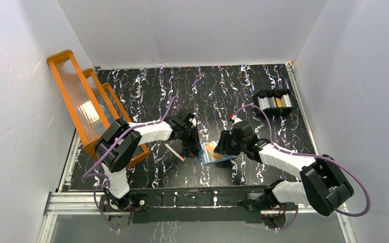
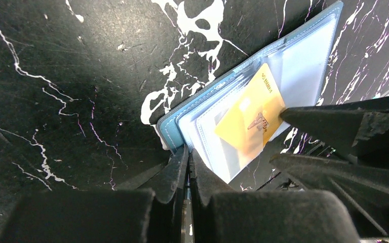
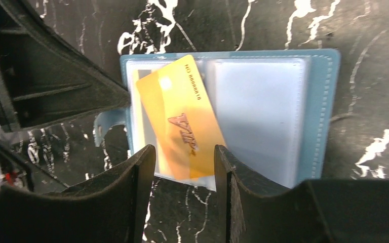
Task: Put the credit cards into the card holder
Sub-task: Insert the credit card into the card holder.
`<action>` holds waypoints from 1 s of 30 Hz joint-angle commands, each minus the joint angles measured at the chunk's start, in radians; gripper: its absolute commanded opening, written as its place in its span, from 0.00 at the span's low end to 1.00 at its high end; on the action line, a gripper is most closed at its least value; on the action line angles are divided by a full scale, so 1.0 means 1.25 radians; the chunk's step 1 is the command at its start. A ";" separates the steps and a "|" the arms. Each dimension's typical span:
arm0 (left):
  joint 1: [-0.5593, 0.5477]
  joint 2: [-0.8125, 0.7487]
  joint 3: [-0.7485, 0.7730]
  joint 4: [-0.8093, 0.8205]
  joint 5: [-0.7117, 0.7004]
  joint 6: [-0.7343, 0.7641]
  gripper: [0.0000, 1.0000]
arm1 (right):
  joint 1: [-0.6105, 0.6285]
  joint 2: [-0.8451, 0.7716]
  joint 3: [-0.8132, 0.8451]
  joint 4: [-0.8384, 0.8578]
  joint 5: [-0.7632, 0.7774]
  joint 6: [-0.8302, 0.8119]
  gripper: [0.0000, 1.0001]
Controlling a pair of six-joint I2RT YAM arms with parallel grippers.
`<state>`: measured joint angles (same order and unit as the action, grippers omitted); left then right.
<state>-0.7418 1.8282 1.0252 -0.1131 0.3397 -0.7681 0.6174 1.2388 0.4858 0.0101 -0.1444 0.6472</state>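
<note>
— Left gripper [image 1: 192, 142] first, seen from above: where is it?
— Just left of centre, nose down at the left edge of the card holder [image 1: 218, 158], which lies open on the black marbled table [image 1: 223, 86]. The right gripper [image 1: 224, 147] meets the holder from the right, and a gold credit card [image 1: 211, 148] shows on it. A pink stick [image 1: 174, 152] lies just left of the holder. An orange rack [image 1: 88, 109] stands at the left edge, and a black tray [image 1: 274, 92] in the upper right holds other cards [image 1: 264, 103] (silver-grey and gold).

— The left wrist view?
— At bottom centre the left gripper [image 2: 188, 152] has its fingers [image 2: 172, 174] pressed together, tips at the holder's [image 2: 304, 55] near corner. Whether they pinch any of it, I cannot tell. The credit card [image 2: 250, 119] lies slanted on the clear pockets. The right gripper's fingers [image 2: 334, 124] enter from the right, one tip touching the card's edge.

— And the right wrist?
— The right gripper [image 3: 185, 162] is at the bottom, its fingers [image 3: 137, 182] apart with the card's [image 3: 180, 116] lower end between them, both tips right at its long edges. Squeezing or only bracketing it, I cannot tell. The card lies tilted on the holder's [image 3: 263, 111] left page. The snap tab [image 3: 101, 129] sticks out on the left, below the left gripper [image 3: 116, 96].
</note>
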 commanded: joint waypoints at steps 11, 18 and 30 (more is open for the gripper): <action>-0.012 0.037 -0.026 -0.038 -0.029 0.002 0.00 | 0.002 0.010 0.015 -0.025 0.043 -0.069 0.55; -0.012 0.040 -0.028 -0.036 -0.034 -0.009 0.00 | 0.005 -0.018 -0.012 0.019 -0.050 0.009 0.55; -0.018 0.039 -0.032 -0.025 -0.039 -0.022 0.00 | 0.005 0.024 -0.060 0.161 -0.086 0.076 0.48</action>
<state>-0.7433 1.8294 1.0183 -0.0998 0.3367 -0.8005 0.6170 1.2507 0.4229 0.1036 -0.2050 0.7105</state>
